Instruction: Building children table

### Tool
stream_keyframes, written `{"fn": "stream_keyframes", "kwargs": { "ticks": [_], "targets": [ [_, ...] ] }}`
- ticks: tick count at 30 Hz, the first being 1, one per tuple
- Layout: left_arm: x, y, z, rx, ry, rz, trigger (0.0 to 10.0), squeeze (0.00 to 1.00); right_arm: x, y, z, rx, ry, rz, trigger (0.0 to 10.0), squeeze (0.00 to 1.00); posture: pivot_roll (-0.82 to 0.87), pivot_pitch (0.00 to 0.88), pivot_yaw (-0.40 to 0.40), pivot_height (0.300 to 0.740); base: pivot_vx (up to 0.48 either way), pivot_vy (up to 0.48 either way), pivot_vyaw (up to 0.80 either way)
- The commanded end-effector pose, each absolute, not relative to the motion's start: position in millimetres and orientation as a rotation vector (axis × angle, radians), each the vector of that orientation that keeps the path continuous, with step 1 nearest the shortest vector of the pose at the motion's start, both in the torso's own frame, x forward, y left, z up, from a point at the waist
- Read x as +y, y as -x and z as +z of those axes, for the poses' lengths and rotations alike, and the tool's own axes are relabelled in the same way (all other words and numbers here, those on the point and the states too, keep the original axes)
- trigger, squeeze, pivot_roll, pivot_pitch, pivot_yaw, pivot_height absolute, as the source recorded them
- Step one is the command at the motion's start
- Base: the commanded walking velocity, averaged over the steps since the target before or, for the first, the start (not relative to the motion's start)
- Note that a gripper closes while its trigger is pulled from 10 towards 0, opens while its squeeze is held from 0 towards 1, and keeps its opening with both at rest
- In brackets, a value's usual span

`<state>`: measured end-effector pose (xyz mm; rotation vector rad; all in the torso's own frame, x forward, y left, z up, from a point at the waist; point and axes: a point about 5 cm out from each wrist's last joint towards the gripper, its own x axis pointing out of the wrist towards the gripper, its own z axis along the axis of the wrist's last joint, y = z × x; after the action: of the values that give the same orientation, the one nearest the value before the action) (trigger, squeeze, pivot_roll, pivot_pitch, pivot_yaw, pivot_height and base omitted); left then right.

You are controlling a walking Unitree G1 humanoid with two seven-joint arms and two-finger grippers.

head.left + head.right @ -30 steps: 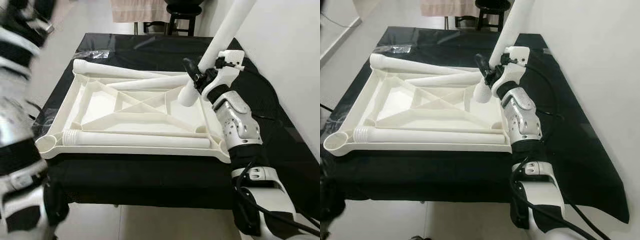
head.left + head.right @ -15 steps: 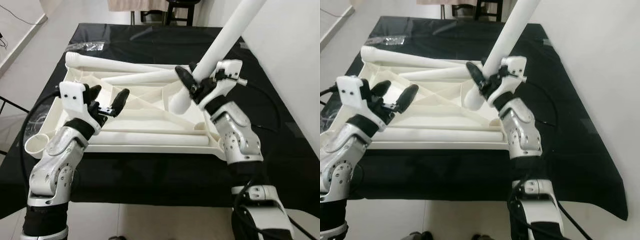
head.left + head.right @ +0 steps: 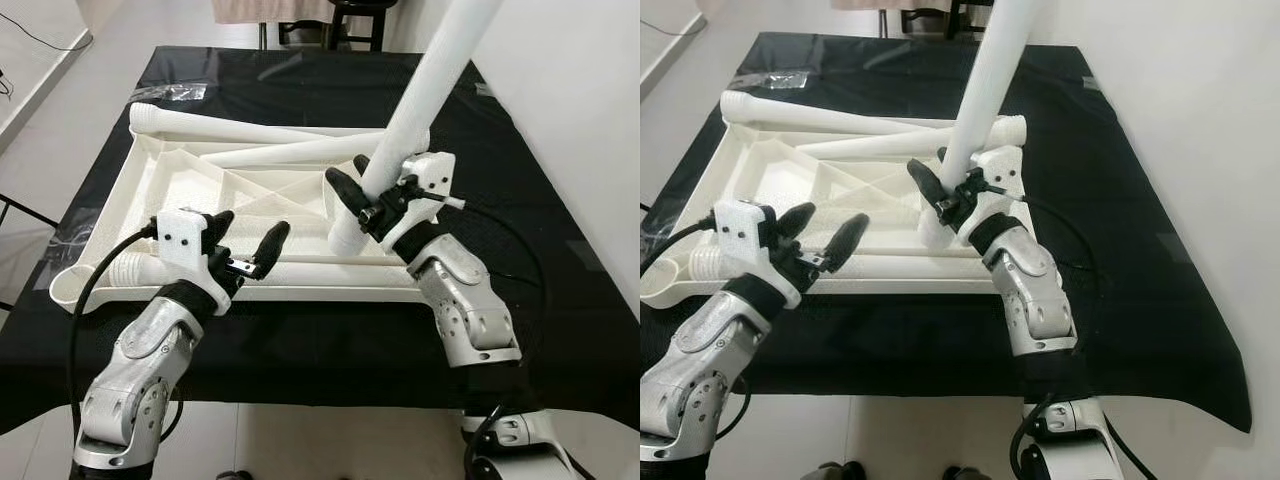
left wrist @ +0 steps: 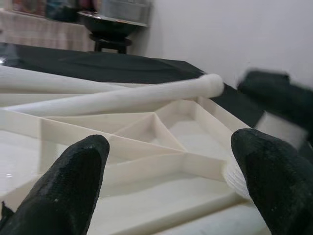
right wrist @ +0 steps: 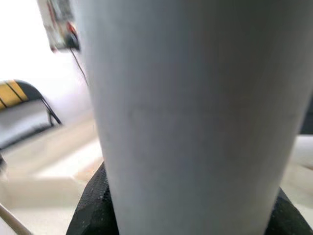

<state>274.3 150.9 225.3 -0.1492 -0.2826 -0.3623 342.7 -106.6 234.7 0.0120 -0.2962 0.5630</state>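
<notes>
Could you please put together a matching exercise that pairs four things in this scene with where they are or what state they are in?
Column one:
1. right gripper
2. left gripper
3. upturned white tabletop
4. threaded table leg

Column two:
A. lying on the black-covered table, ribbed underside up
B. open, holding nothing, above the tabletop's near edge
C. lying along the tabletop's near edge
D. shut on a white table leg that leans steeply upward

Pairs: 1-D, 2-B, 3-A, 4-C
</notes>
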Motion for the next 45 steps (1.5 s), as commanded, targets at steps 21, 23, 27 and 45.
{"fn": "stream_keyframes", "kwargs": {
  "ticks": [21,23,27,45],
  "targets": [
    [145,-272,217,-0.239,0.169,-0.369,10.0,0.0,-102,-326,250,-0.324,-0.111,0.805,10.0,0.0,0.02,0.241,-0.074,0.74,0.0,-0.156,0.33],
    [143,-271,216,-0.235,0.163,-0.385,10.0,0.0,-103,-323,252,-0.336,-0.105,0.847,10.0,0.0,0.03,0.243,-0.072,0.74,0.0,0.0,0.76],
    [140,-269,215,-0.223,0.153,-0.412,10.0,0.0,-105,-321,253,-0.338,-0.099,0.875,10.0,0.0,0.03,0.245,-0.072,0.74,0.0,0.0,0.77],
    [131,-255,206,-0.17,0.091,-0.534,10.0,0.0,-137,-325,275,-0.403,-0.134,0.894,10.0,0.0,0.02,0.271,-0.077,0.74,0.0,-0.183,0.02]
  ]
}}
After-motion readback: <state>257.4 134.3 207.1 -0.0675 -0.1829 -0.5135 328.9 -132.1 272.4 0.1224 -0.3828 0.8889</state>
